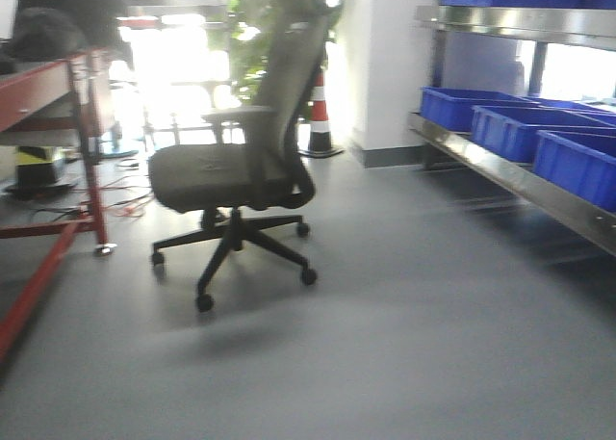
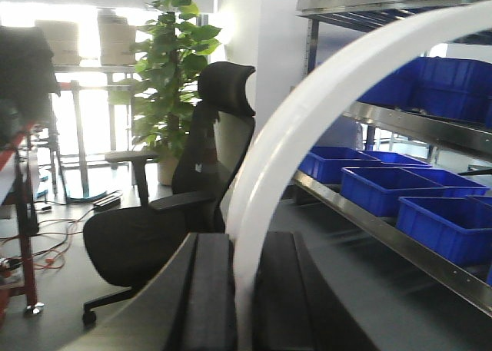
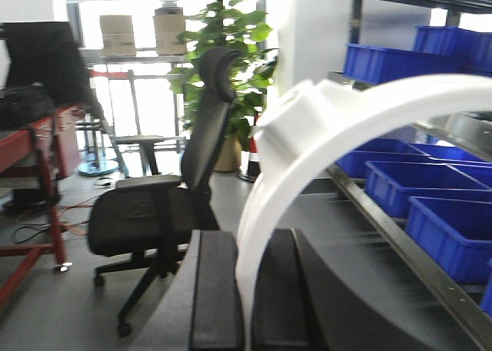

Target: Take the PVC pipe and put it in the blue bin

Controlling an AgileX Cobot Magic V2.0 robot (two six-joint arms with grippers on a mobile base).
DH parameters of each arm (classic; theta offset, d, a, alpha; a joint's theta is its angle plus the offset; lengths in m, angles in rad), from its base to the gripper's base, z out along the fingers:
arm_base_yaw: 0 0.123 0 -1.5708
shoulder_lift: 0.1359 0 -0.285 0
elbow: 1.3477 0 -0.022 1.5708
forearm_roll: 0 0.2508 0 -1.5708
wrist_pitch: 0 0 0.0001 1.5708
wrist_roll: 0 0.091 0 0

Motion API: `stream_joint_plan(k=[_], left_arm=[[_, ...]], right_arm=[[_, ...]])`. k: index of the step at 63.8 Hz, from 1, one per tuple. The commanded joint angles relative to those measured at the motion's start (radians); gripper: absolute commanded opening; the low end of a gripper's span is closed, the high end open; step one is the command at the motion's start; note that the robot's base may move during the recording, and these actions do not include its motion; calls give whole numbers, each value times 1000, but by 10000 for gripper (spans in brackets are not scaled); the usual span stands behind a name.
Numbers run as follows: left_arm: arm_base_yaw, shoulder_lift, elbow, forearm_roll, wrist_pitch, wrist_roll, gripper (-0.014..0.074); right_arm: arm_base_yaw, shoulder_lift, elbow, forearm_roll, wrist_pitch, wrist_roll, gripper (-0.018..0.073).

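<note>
My left gripper (image 2: 244,289) is shut on a curved white PVC pipe (image 2: 307,113) that arcs up and to the right. My right gripper (image 3: 246,297) is shut on a second curved white PVC pipe (image 3: 338,113), which has a wider moulded end at the upper left. Blue bins (image 1: 520,132) stand in a row on a steel shelf at the right; they also show in the left wrist view (image 2: 384,186) and the right wrist view (image 3: 453,236). Neither gripper shows in the front view.
A black office chair (image 1: 236,170) stands on the grey floor ahead, left of centre. A red workbench (image 1: 48,151) is at the left. An orange traffic cone (image 1: 320,122) and a potted plant (image 2: 173,74) stand behind the chair. More blue bins (image 3: 392,59) sit on the upper shelf.
</note>
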Motion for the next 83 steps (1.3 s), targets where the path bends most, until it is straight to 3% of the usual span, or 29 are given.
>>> stream_joint_plan(k=[1,83], left_arm=[[3,-5,-5,2,-27,-2,-92],[3,-5,-5,2,-27,-2,-92]], right_arm=[[-2,-5,1,-9,-34,-5,-168],[-2,-5,1,-9,-40,-5,-168]])
